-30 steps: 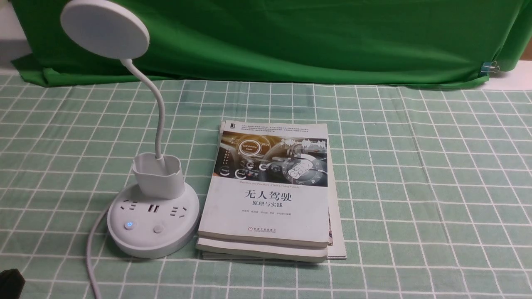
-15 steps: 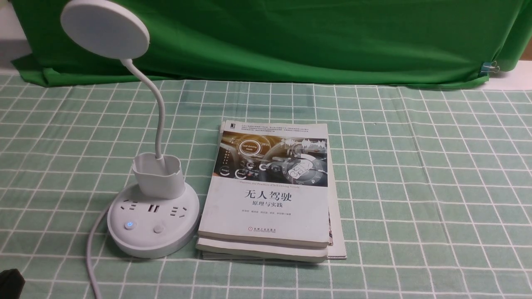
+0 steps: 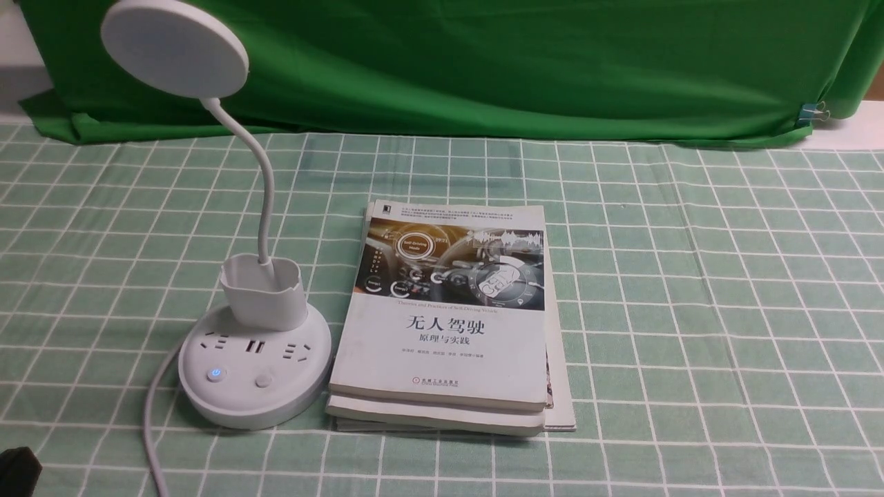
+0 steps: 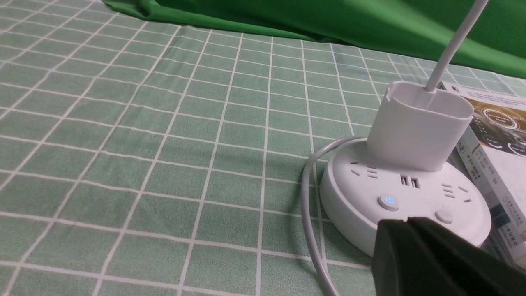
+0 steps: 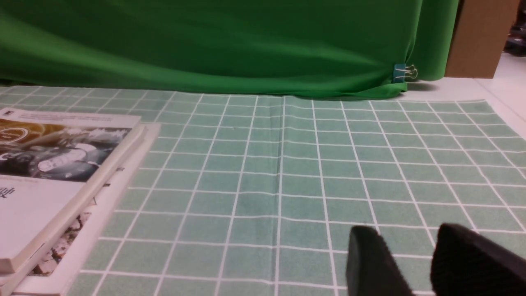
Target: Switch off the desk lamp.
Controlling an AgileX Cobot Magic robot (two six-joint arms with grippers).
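Lamp (image 3: 254, 359) on the bench (image 3: 690, 290), on the left side, right beside the books (image 3: 445, 324). Two buttons on the front of its base, one lit blue (image 4: 388, 201). Left hand (image 4: 411, 242) pressed together, holding nothing, just in front of that base, so nearer. Right hand (image 5: 411, 255) a little apart, holding nothing, well away past the books

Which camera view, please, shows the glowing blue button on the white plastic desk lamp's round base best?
The left wrist view: the glowing blue button on the white plastic desk lamp appears close and large. The front view shows it small; the right wrist view shows none.
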